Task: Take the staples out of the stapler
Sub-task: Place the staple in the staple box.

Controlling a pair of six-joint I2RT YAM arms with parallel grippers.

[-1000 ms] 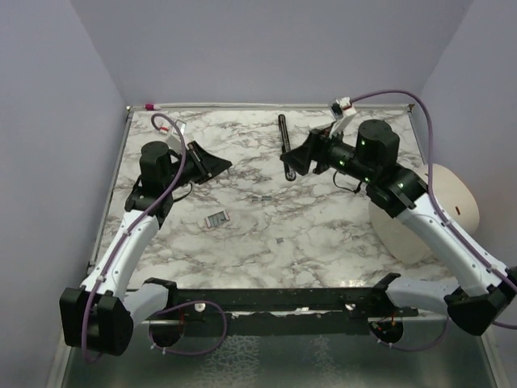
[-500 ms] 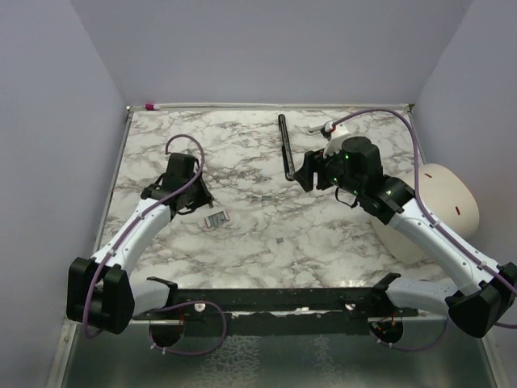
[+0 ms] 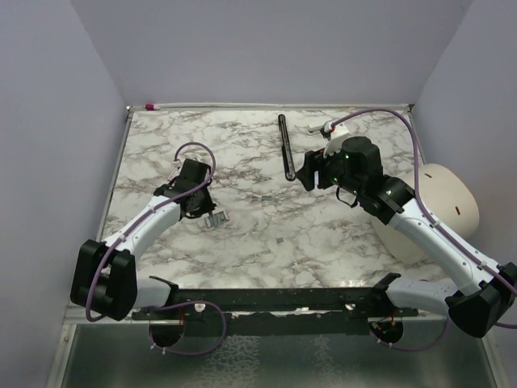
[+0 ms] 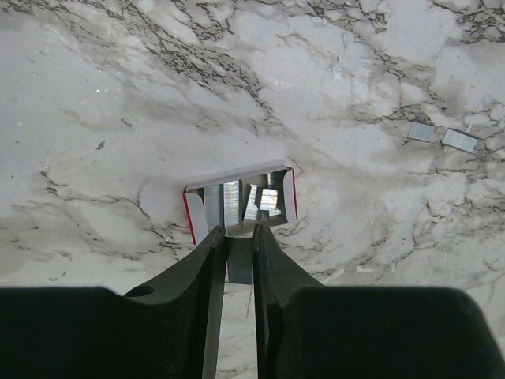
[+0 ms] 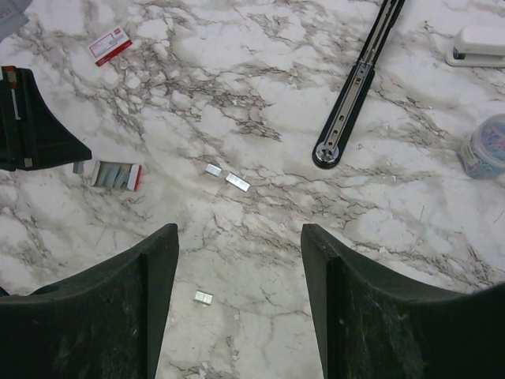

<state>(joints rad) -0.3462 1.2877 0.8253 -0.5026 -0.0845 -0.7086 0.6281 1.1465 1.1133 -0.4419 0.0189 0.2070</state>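
Marble table (image 3: 242, 242) (grey-veined) | lilac walls | left gripper (image 4: 235, 241) pinching staple strip (image 4: 241, 204) | right gripper (image 5: 239, 237) spread

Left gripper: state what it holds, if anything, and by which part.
The left gripper is pinched on a small grey staple strip, gripping it by one end. The box of staples lies flat on the marble table.

The white tabletop with grey marble veining (image 4: 118, 103) looks smooth with a soft sheen. The small red-and-white box of staples (image 4: 241, 204) has what looks like plastic at its rims and bright, reflective grey metal strips inside. The loose silvery staple strips (image 4: 442, 136) read as shiny metal. The left gripper's black fingers (image 4: 207, 272) look like matt plastic, as do the right gripper's fingers (image 5: 158, 268), whose surface is faintly rough and speckled. The long black bar (image 5: 359, 75) has a semi-gloss, metal-like finish.
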